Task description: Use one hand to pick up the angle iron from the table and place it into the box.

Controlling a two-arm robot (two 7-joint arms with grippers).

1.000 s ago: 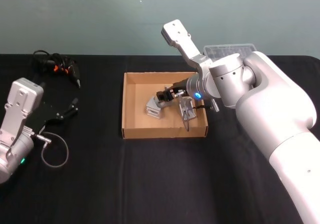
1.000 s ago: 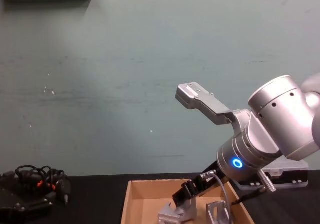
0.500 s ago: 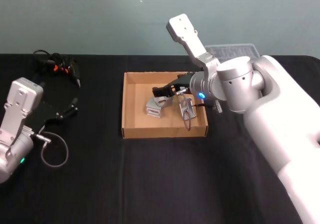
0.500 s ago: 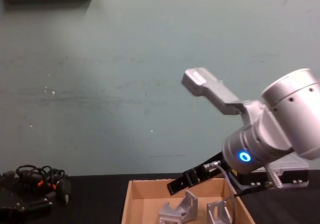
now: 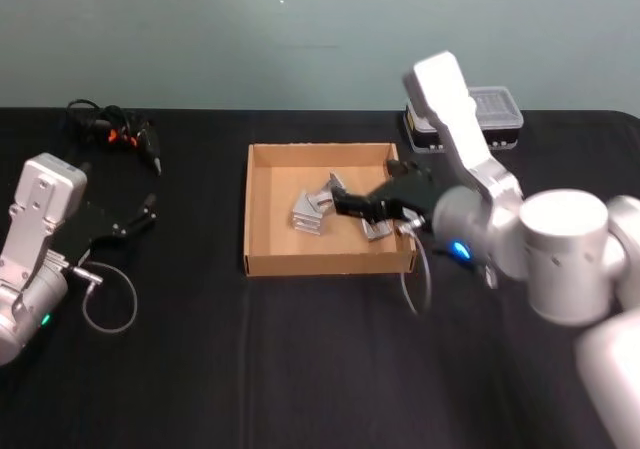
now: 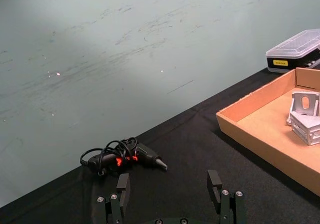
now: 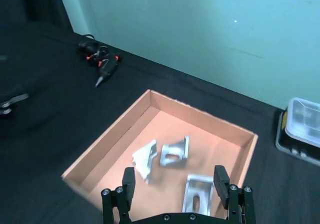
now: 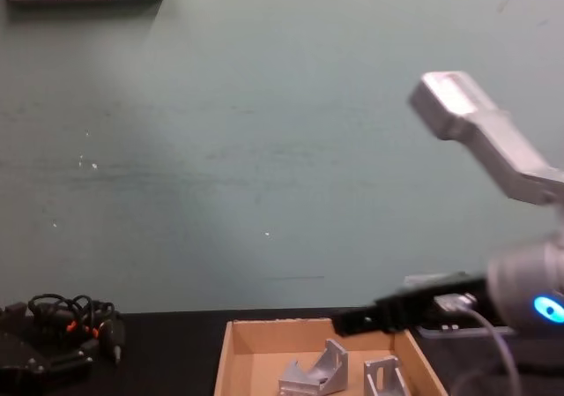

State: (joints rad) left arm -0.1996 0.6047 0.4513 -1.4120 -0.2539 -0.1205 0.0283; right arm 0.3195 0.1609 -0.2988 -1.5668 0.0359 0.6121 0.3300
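Three angle irons (image 7: 172, 154), likely ribbed aluminium | tan cardboard box (image 7: 107, 142) | right tool (image 7: 176, 184) open, empty

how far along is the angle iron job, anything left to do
Done, it seems: three angle irons lie in the box, and no angle iron shows on the table. In hand: nothing. The right gripper is open and empty, raised above the box's right side. The left gripper sits open at the table's left, away from the box. Left: probably just parking the right arm.
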